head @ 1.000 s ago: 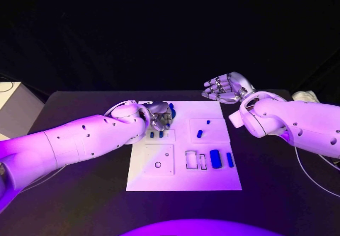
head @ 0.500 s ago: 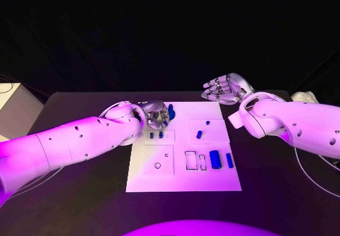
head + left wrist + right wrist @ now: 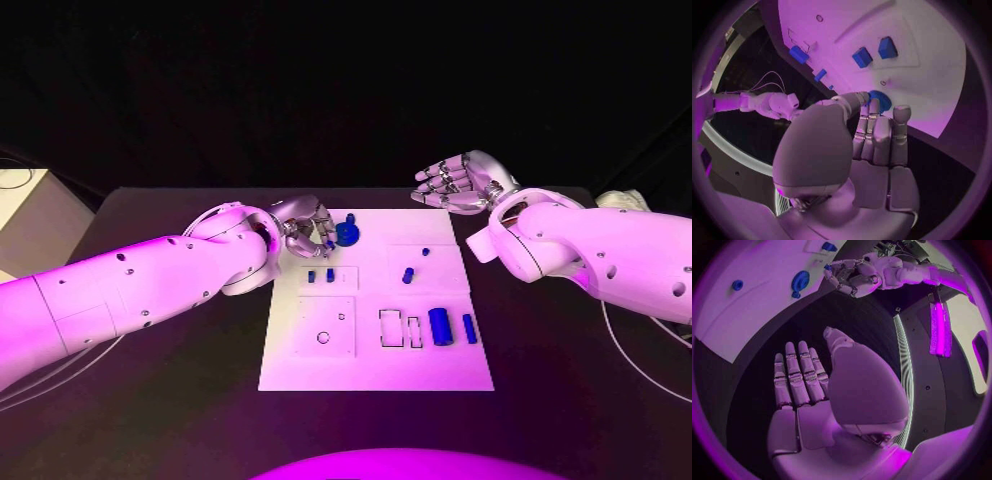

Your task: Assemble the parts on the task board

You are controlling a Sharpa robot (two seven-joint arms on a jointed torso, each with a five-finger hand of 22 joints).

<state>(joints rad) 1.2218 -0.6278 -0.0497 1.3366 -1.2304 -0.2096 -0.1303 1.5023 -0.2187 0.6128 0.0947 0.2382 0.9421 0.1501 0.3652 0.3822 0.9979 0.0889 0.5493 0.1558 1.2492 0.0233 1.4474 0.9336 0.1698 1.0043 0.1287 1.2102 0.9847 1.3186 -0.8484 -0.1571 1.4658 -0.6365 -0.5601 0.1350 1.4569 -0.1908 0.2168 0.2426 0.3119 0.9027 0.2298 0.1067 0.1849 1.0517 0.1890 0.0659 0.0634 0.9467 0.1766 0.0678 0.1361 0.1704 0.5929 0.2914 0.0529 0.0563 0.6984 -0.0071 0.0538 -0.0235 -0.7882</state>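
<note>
Dim purple light; black surroundings; wrist views fisheye-bent.

White task board (image 3: 368, 365) flat on the table, small blue parts (image 3: 440, 326) scattered across it.

One white task board (image 3: 375, 372) on the table, seven blue parts on it: one round part far left (image 3: 348, 235), two small ones (image 3: 312, 276) at mid-left, two small ones (image 3: 408, 274) at centre right, two longer ones (image 3: 440, 326) near right; two hands, left (image 3: 306, 228) and right (image 3: 459, 183).
</note>
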